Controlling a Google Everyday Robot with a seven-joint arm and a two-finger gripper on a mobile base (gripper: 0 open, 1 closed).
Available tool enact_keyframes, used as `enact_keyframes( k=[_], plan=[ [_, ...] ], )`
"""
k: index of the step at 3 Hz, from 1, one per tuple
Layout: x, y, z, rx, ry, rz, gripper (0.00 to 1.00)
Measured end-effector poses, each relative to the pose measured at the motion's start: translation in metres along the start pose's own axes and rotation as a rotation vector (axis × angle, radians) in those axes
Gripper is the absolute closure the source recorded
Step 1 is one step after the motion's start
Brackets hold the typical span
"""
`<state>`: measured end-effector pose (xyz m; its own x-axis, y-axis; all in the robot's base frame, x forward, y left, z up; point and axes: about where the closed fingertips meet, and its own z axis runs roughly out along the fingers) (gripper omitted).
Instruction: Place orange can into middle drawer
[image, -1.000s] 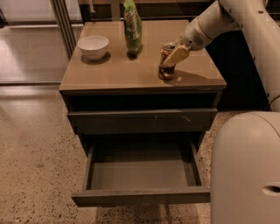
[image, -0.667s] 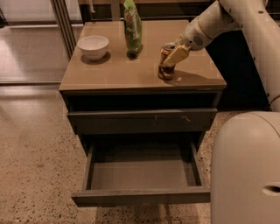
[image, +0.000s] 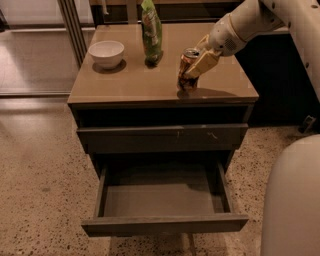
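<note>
The orange can (image: 182, 83) is held just above the right part of the cabinet top (image: 130, 82), leaning a little with its silver top toward the right. My gripper (image: 189, 70) comes in from the upper right and is shut on the orange can, with one pale finger (image: 201, 62) across the can's right side. The other finger is hidden behind the can. The middle drawer (image: 165, 225) is pulled out below, and its smooth grey floor (image: 160, 200) holds nothing.
A white bowl (image: 106, 52) and a tall green snack bag (image: 151, 32) stand at the back of the cabinet top. A shut drawer front with pale scuffs (image: 162, 136) is above the open drawer. My white base (image: 292, 200) is at the lower right.
The can and my gripper have shifted slightly to the left, and the can leans a bit more. The drawer, bowl and bag have not moved.
</note>
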<state>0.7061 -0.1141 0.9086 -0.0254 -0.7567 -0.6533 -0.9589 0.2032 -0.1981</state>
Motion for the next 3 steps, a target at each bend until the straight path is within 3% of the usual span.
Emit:
enact_keyframes(
  k=[1,2,3],
  plan=[
    [-0.015,0.043,-0.023,-0.044,0.013,-0.064,1.00],
    [-0.023,0.103,-0.049,-0.107,0.039,-0.076,1.00],
    [-0.023,0.111,-0.047,-0.120,0.049,-0.077,1.00]
  ],
)
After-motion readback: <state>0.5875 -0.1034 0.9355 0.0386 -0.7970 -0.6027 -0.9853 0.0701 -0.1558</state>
